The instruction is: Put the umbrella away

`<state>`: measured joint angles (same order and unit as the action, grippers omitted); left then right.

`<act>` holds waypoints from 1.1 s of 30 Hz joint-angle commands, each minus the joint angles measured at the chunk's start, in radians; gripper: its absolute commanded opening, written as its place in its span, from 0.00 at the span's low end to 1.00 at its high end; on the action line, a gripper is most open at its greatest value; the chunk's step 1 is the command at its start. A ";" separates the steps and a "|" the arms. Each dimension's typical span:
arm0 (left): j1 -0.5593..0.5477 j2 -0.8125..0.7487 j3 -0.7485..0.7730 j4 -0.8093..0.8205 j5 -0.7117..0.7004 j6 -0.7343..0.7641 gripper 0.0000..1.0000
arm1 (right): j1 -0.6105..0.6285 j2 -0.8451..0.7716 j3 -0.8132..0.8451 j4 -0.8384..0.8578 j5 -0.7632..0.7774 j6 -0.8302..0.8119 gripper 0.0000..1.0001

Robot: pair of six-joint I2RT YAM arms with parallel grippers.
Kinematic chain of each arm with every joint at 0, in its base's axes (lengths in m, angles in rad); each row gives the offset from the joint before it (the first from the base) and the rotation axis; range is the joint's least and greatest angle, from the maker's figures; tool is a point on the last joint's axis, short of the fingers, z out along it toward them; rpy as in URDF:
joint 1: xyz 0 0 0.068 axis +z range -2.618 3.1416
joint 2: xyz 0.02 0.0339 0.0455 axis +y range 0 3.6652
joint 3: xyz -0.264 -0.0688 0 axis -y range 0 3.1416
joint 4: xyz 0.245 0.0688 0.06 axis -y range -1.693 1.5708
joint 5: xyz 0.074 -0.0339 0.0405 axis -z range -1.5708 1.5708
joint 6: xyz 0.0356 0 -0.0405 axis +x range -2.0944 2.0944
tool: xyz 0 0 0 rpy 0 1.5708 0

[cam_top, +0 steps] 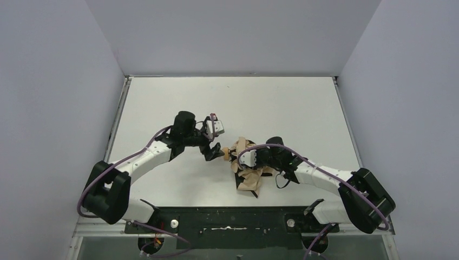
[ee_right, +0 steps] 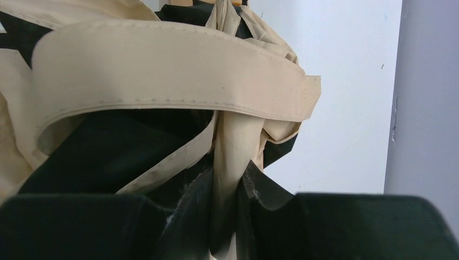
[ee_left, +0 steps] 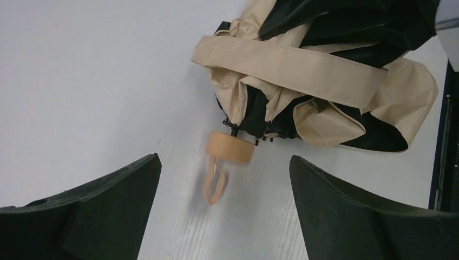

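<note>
The umbrella point(cam_top: 250, 181) is seen lying bunched on the table point(cam_top: 227, 103), right of centre and towards the near edge. Its handle point(ee_left: 230, 147) is pointed left, straight at the left gripper point(cam_top: 215, 153), whose jaws are spread wide and empty just short of it. A fold of tan fabric is pinched by the right gripper point(ee_right: 230, 187) from the right. The long axis is judged to run roughly left to right, so the handle is nearest the left arm.
</note>
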<state>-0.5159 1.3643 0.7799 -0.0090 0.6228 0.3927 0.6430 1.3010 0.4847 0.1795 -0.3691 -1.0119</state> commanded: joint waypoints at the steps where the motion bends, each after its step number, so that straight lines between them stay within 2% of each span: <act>1: 0.008 0.118 0.108 -0.095 0.173 0.106 0.87 | 0.018 -0.035 -0.014 0.050 0.022 -0.015 0.10; 5: 0.005 0.217 0.190 -0.204 0.263 0.160 0.88 | 0.027 -0.041 -0.019 0.056 0.032 -0.013 0.10; 15: -0.056 0.373 0.238 -0.209 0.267 0.197 0.88 | 0.041 -0.027 -0.020 0.080 0.035 0.004 0.09; 28: -0.107 0.473 0.216 -0.047 0.200 0.103 0.88 | 0.052 -0.021 -0.044 0.179 0.051 0.082 0.09; 31: -0.110 0.496 0.213 -0.017 0.198 0.076 0.84 | 0.055 -0.020 -0.049 0.195 0.061 0.093 0.09; 33: -0.118 0.512 0.220 -0.017 0.190 0.073 0.77 | 0.058 -0.018 -0.053 0.201 0.066 0.093 0.09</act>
<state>-0.6102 1.8450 0.9882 -0.0933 0.7998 0.4999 0.6857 1.2846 0.4400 0.2638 -0.3122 -0.9497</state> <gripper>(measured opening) 0.827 0.136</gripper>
